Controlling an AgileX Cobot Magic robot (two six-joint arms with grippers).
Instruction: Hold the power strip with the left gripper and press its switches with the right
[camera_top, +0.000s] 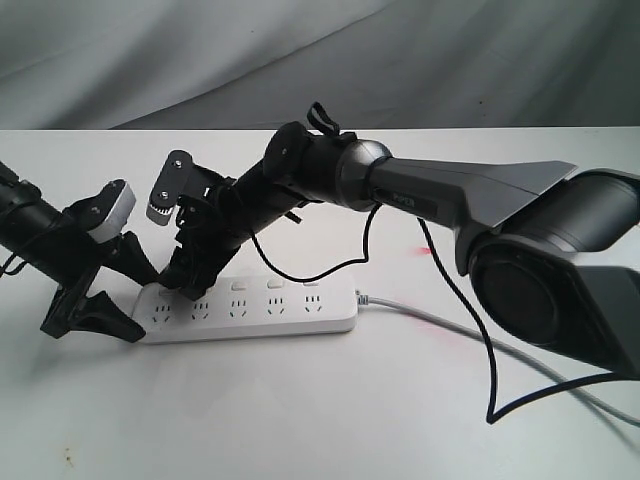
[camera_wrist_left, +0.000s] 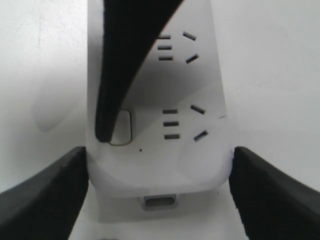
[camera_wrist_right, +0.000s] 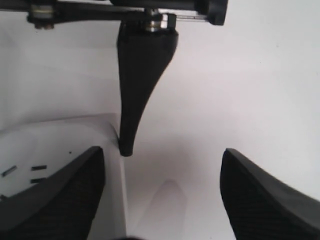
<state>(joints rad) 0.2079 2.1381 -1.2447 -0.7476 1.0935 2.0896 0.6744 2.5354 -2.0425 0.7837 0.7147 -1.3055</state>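
The white power strip (camera_top: 255, 312) lies flat on the white table, its grey cord (camera_top: 420, 312) leaving to the right. My left gripper (camera_top: 130, 298) clamps the strip's left end; in the left wrist view its two black fingers (camera_wrist_left: 45, 195) press both sides of the strip (camera_wrist_left: 165, 165). My right gripper (camera_top: 188, 283) reaches across to that same end and is open, fingers wide apart. One right finger (camera_wrist_left: 117, 65) has its tip on the edge of the end switch (camera_wrist_left: 124, 127). The switches (camera_top: 272, 285) further right show uncovered. In the right wrist view my right gripper (camera_wrist_right: 162, 200) straddles the strip's edge (camera_wrist_right: 60, 135).
The thick dark-grey right arm (camera_top: 470, 200) spans the table from the right. Its black cable (camera_top: 480, 350) loops down onto the table in front of the cord. A grey cloth backdrop (camera_top: 300, 50) hangs behind the table. A faint red spot (camera_top: 420, 250) marks the tabletop.
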